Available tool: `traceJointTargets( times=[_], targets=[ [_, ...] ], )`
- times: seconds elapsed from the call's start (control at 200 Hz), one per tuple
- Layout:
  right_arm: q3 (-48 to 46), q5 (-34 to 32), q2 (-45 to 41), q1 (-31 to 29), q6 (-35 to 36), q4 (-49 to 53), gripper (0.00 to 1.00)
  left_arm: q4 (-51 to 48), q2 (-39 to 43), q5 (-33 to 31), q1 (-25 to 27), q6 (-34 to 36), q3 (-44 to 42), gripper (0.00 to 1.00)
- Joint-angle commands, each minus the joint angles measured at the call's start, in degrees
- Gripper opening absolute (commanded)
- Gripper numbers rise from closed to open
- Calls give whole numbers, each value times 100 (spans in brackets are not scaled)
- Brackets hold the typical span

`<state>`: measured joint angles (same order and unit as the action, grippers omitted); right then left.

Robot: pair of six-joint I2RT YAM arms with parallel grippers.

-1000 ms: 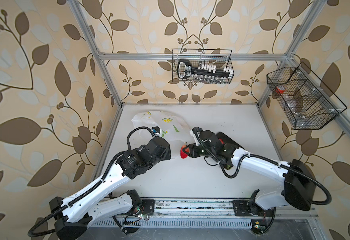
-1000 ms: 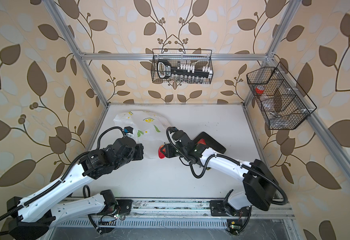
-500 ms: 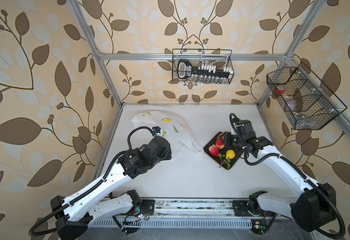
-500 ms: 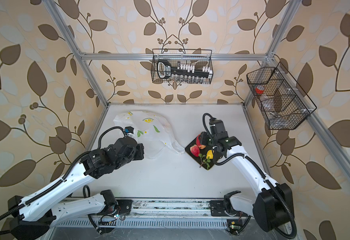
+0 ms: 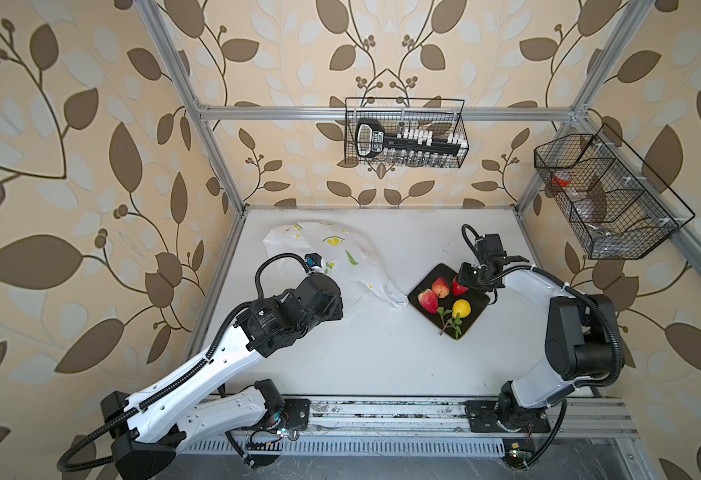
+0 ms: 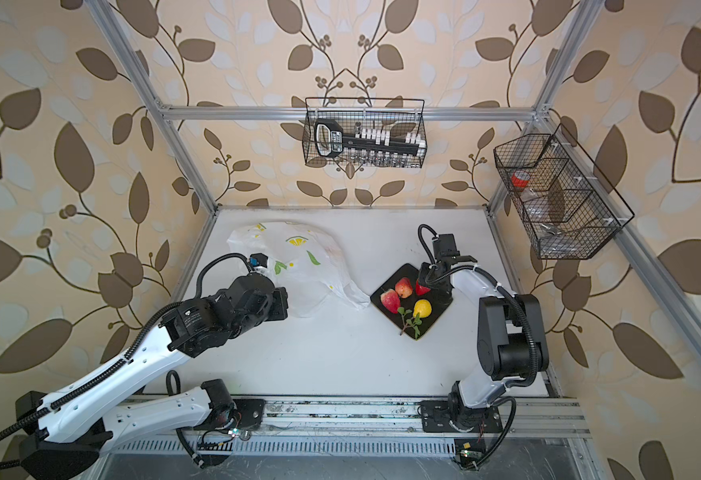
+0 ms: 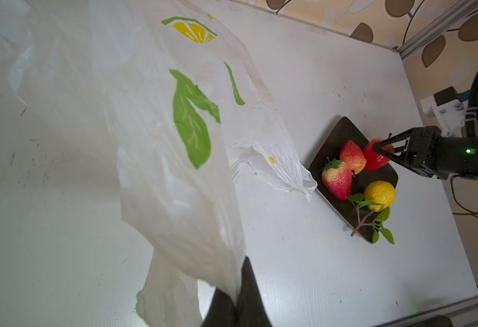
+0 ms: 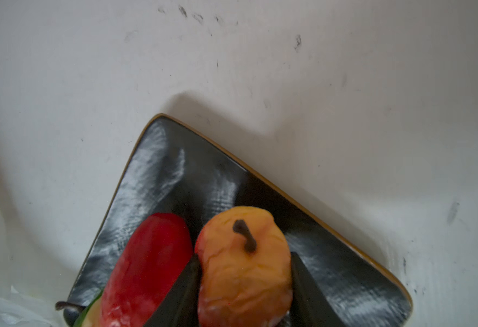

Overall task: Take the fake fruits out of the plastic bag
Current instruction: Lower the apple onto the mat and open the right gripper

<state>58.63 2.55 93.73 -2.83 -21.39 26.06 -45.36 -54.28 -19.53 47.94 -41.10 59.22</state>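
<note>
- The plastic bag [image 5: 332,257] lies slack at ten o'clock on the table [image 5: 382,353], its edge pinched shut in our left gripper [image 7: 237,286].
- Our right gripper [image 5: 467,278] has swung from the bag's mouth to the dark plate [image 7: 341,133] at three o'clock.
- It stays clamped on a red-orange fruit [image 8: 243,263], beside three fruits [image 7: 337,179] already plated; release comes next, we judge.

plastic bag [image 5: 365,266] interior hidden, left tool [image 7: 236,286] cut off by edge
</note>
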Motion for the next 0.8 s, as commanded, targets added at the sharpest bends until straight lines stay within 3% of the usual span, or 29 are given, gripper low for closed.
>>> traceJointTargets(
  times=[0.0, 0.165, 0.235, 0.52, 0.645, 0.795],
  targets=[
    [81, 123, 57, 21, 97, -31, 31, -86, 115, -66, -13, -29, 117, 0],
    [12, -63, -67, 46, 101, 10, 58, -69, 103, -38, -13, 13, 124, 0],
    [17, -190, -228, 69, 140, 72, 64, -95, 63, -24, -13, 41, 174, 0],
    [499, -235, -1338, 18, 304, 686, 70, -82, 57, 2, -13, 85, 221, 0],
    [344, -89, -2071, -1126, 413, 651, 64, -34, 45, -13, -13, 109, 230, 0],
    [-467, -288, -2803, -3306, 12, -594, 56, 31, 34, -13, -13, 111, 248, 0]
  ],
)
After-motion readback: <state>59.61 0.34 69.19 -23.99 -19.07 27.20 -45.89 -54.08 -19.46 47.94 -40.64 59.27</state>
